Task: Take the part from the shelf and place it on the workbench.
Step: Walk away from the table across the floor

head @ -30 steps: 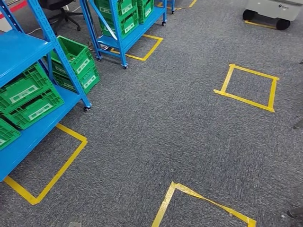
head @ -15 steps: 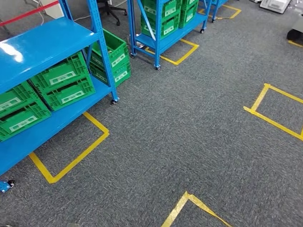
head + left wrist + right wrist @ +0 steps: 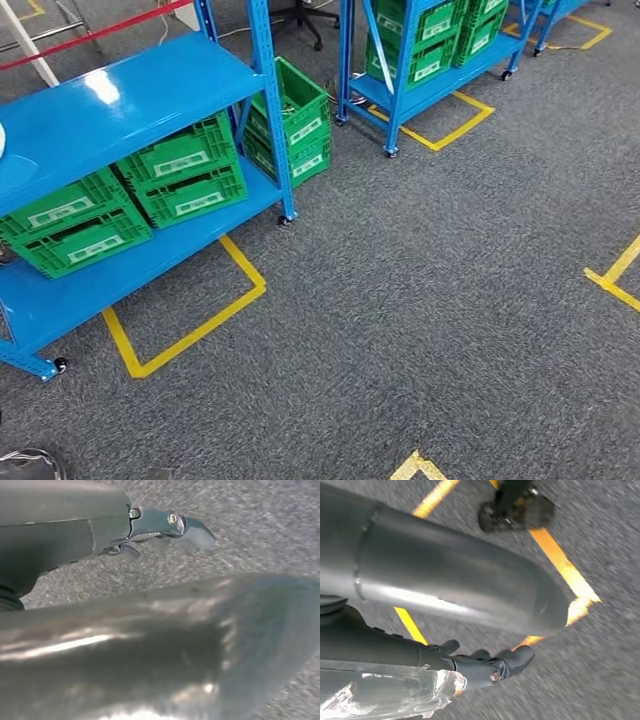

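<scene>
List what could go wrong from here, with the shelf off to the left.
1. The blue shelf stands on casters; a bump could roll it off its yellow tape mark.
2. A white sliver on the top board is cut off by the picture's edge; if that is the part, a reach from here may be misjudged.
3. Green crates close behind the shelf's post could catch a foot.

Blue shelf (image 3: pixel 128 95), green crates (image 3: pixel 185 170), speckled grey carpet (image 3: pixel 423 300) with yellow tape lines (image 3: pixel 189 335).
</scene>
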